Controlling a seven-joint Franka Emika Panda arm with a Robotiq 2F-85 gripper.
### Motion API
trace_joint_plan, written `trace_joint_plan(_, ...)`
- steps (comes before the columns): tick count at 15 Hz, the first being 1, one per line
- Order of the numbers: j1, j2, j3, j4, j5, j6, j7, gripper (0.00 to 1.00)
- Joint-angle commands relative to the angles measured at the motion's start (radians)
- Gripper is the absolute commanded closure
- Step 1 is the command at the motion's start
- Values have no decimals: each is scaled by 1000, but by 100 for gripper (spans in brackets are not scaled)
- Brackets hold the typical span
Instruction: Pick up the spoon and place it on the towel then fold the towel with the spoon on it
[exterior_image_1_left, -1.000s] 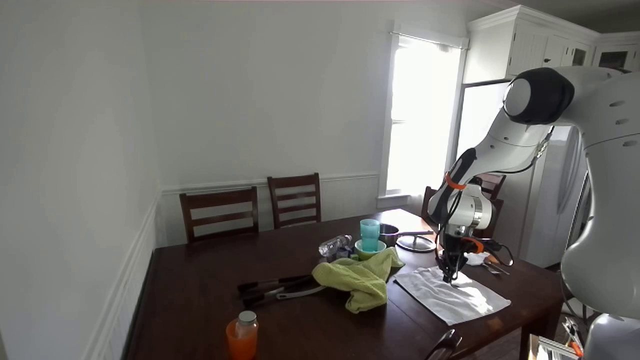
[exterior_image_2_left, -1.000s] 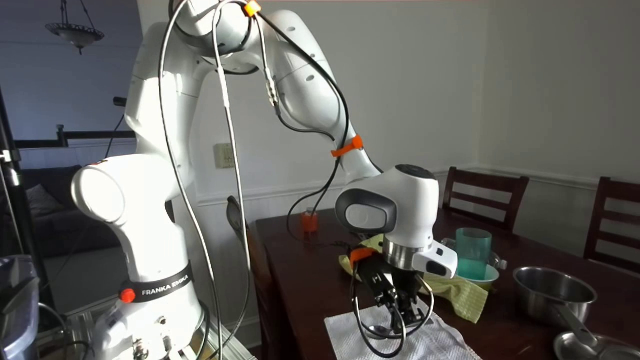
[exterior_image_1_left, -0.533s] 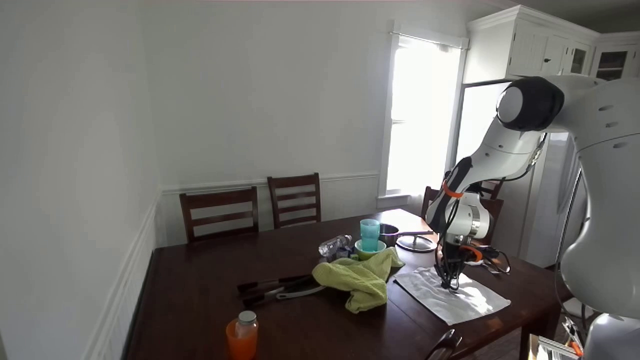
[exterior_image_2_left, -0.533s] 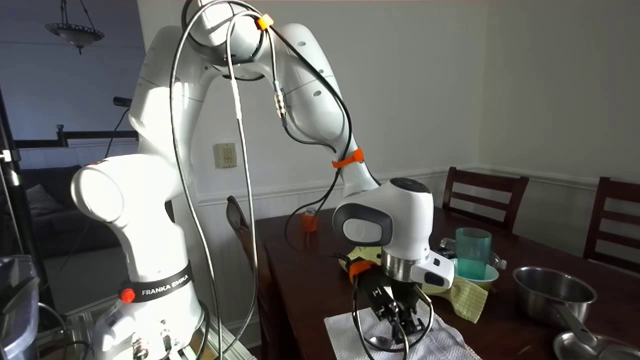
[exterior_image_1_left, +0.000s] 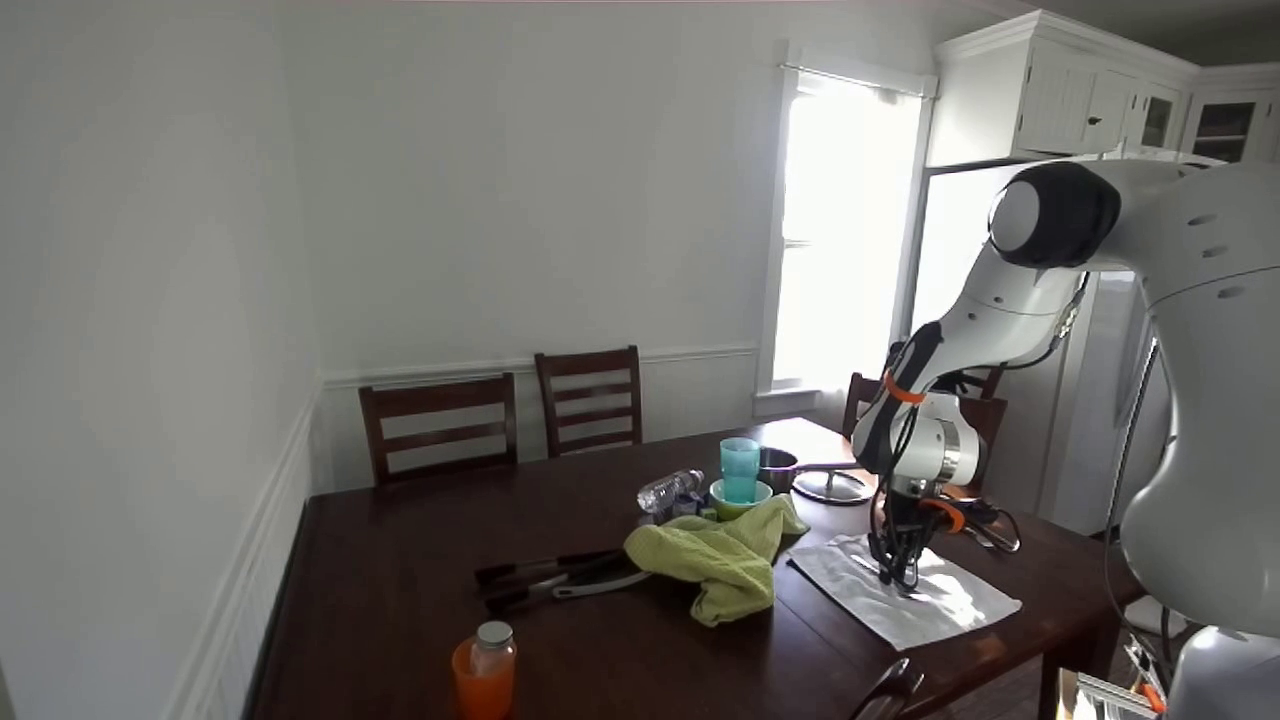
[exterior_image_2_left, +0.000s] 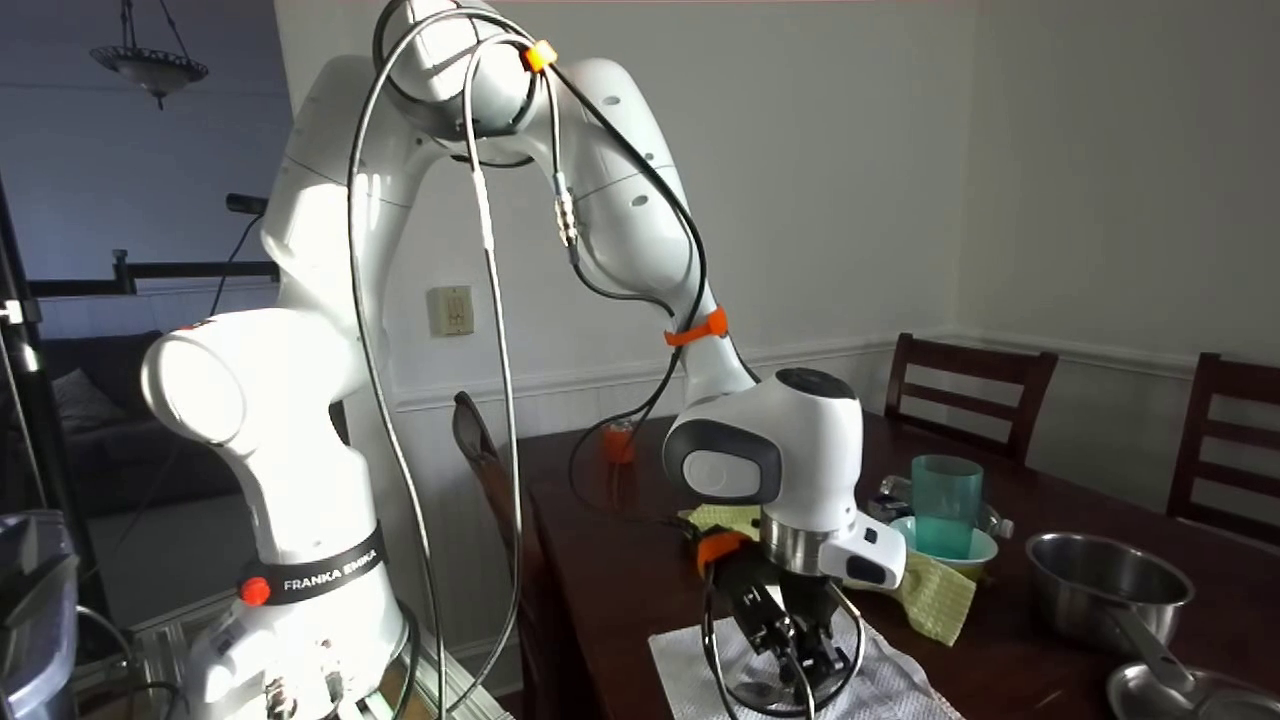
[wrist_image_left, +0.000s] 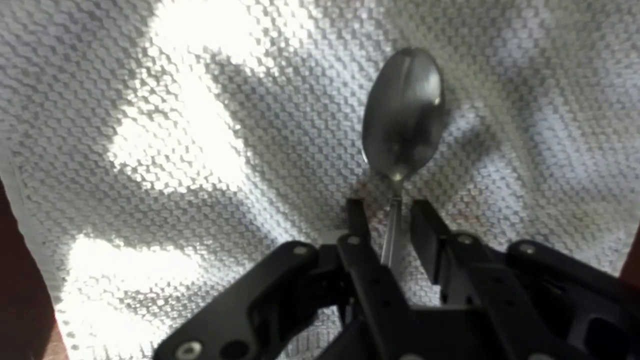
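Gripper (wrist_image_left: 390, 214) spread astride spoon (wrist_image_left: 404, 115) laid on towel (wrist_image_left: 280, 115); handle aligned lengthwise between fingers, gap visible each side, spoon's bowl ahead of fingertips. Straight lift judged needed before towel is folded.

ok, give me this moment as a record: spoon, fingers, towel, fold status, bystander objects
spoon: over the white towel; whether fully resting on it, can't tell
fingers: apart either side of the spoon's handle, gaps showing
white towel: spread out, wrinkled
fold: not yet made
other cloth: green cloth, crumpled
cookware: saucepan, lid beside it
drinkware: turquoise cup standing in a bowl
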Motion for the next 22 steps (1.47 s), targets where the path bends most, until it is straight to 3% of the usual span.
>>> trace_joint_plan(1, -19, -57, 5, -40, -1, 31, 9, 39)
trace_joint_plan(5, -8, -154, -17, -107, -12, 7, 16, 11)
trace_joint_plan(6, -7, -70, -9, -33, -6, 8, 11, 29)
trace_joint_plan(9, -1, -123, -18, -76, 0, 8, 5, 11)
trace_joint_plan(13, 1, -130, -19, -84, 1, 8, 5, 11)
trace_joint_plan(15, 4, -152, -5, -102, 6, 5, -5, 0)
trace_joint_plan(22, 127, -204, -37, -159, -31, 7, 54, 0)
